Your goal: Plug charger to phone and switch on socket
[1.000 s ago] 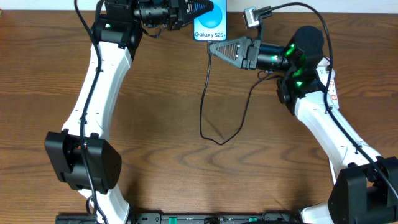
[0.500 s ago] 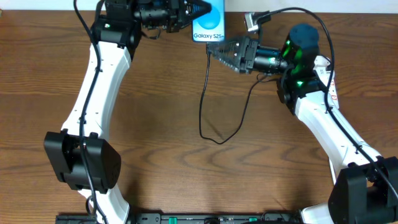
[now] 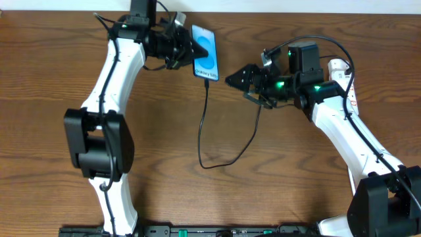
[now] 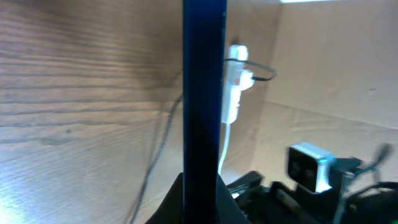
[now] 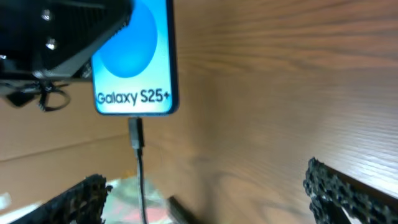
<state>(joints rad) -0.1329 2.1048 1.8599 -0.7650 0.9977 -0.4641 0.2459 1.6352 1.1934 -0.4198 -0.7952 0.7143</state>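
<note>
My left gripper [image 3: 189,49] clamped the phone [image 3: 205,51] at far centre. The charger [image 3: 202,125] connector met the phone's bottom edge, its cable looping nearward. My right gripper [image 3: 231,79] stood released and empty, just right of the phone. The socket [image 3: 338,66] lay far right.

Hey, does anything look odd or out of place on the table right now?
Nothing is damaged or spilled. The phone sits askew, clamped in the left gripper, with the charger plugged into its lower end. The right gripper is open, apart from both.
</note>
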